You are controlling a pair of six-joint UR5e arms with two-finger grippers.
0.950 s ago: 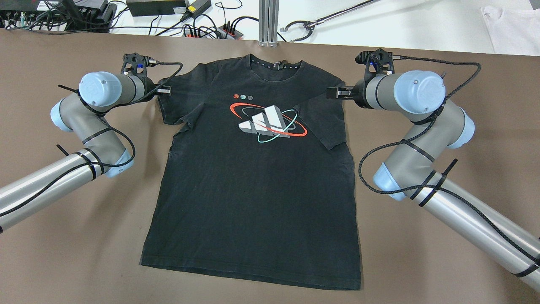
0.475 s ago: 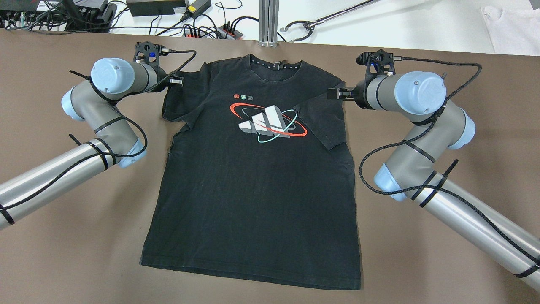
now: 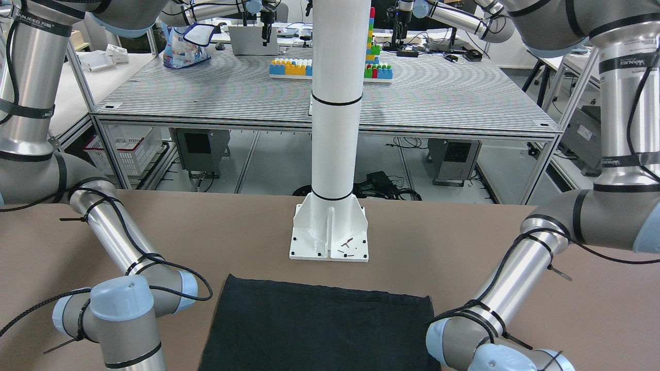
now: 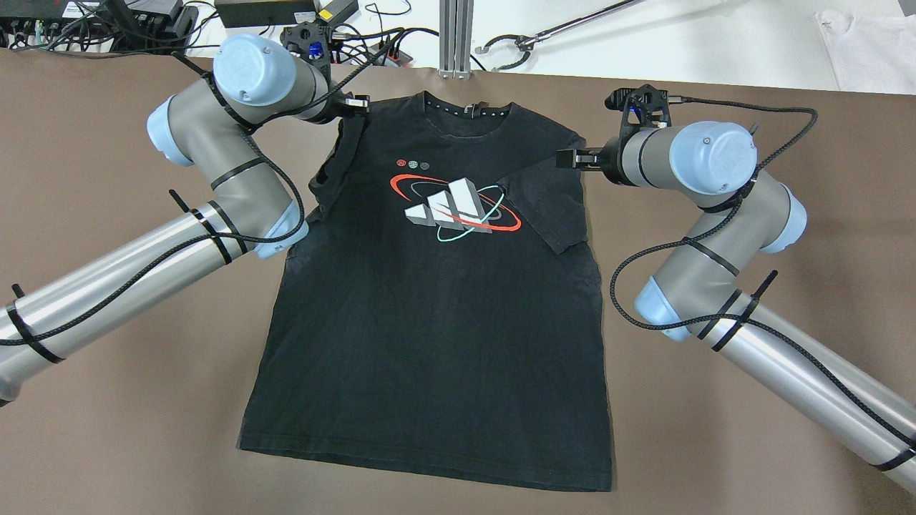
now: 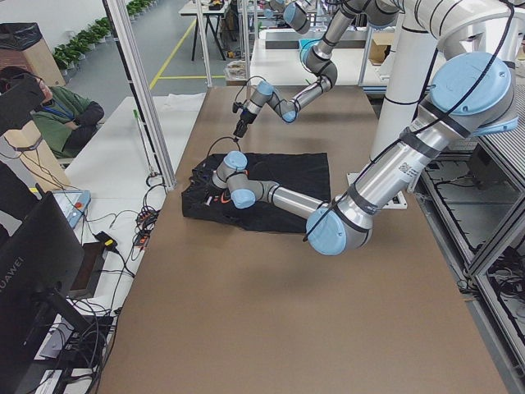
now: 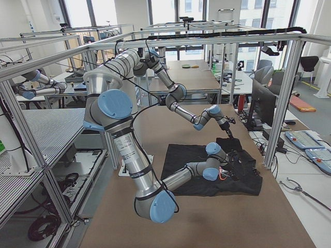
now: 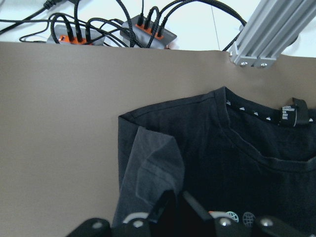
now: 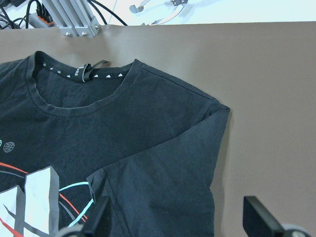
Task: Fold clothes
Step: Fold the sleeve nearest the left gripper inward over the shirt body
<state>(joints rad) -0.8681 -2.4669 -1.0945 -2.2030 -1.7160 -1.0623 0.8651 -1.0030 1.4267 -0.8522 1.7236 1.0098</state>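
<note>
Black T-shirt (image 4: 436, 307) flat on the bench (image 4: 107, 443), collar toward its far edge; left gripper (image 4: 356, 107) clenched on one sleeve (image 4: 335, 154), right gripper (image 4: 567, 159) released beside the opposite shoulder.

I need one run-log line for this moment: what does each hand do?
left hand: shut on sleeve, turned over T-shirt | right hand: open over other sleeve, folded in

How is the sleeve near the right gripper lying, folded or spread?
Folded: the sleeve lies turned inward across the T-shirt, its cuff edge beside the print.
</note>
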